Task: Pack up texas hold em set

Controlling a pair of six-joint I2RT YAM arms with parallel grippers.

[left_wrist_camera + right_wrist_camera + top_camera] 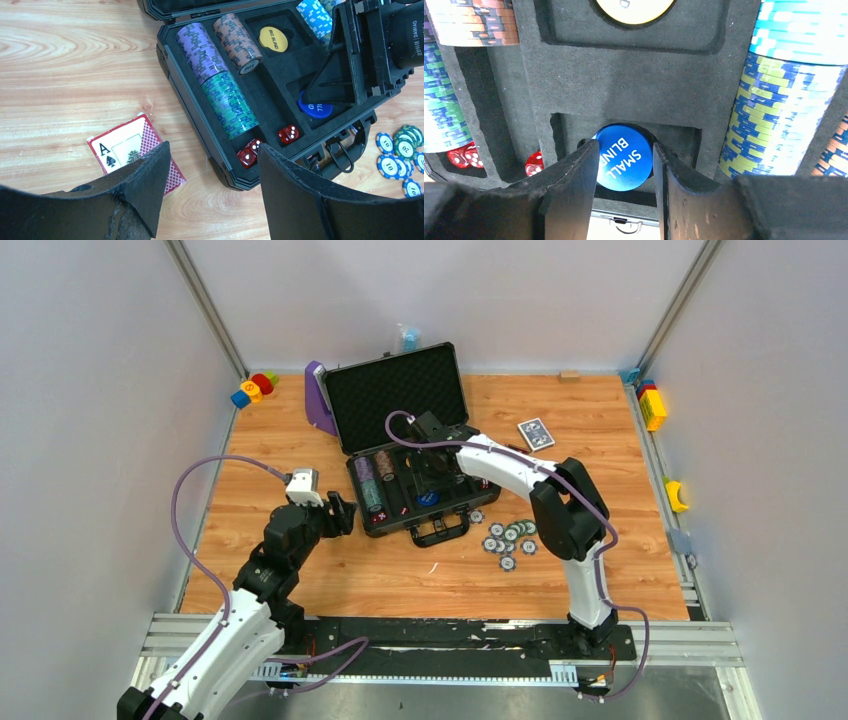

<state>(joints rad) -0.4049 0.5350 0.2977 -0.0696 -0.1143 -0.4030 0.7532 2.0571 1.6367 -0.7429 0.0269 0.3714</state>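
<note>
The dark grey briefcase [372, 517] lies open with its foam lid [400, 395] up. Rows of striped chips [230, 102] fill its slots, with a yellow button [273, 39] and red dice [289, 133]. My right gripper [625, 150] is down in the case, its jaws part open around the blue "small blind" button [624, 157] at a foam recess. My left gripper [212, 150] is open and empty over the table by the case's front left corner. A red card deck [135, 150] lies to its left. Loose chips [510, 538] and a blue deck [536, 433] lie right of the case.
A purple stand [318, 398] stands behind the case's left side. Toy blocks [253, 388] sit at the back left corner, and more toys [653, 405] lie along the right rail. The case handle [440, 531] points toward me.
</note>
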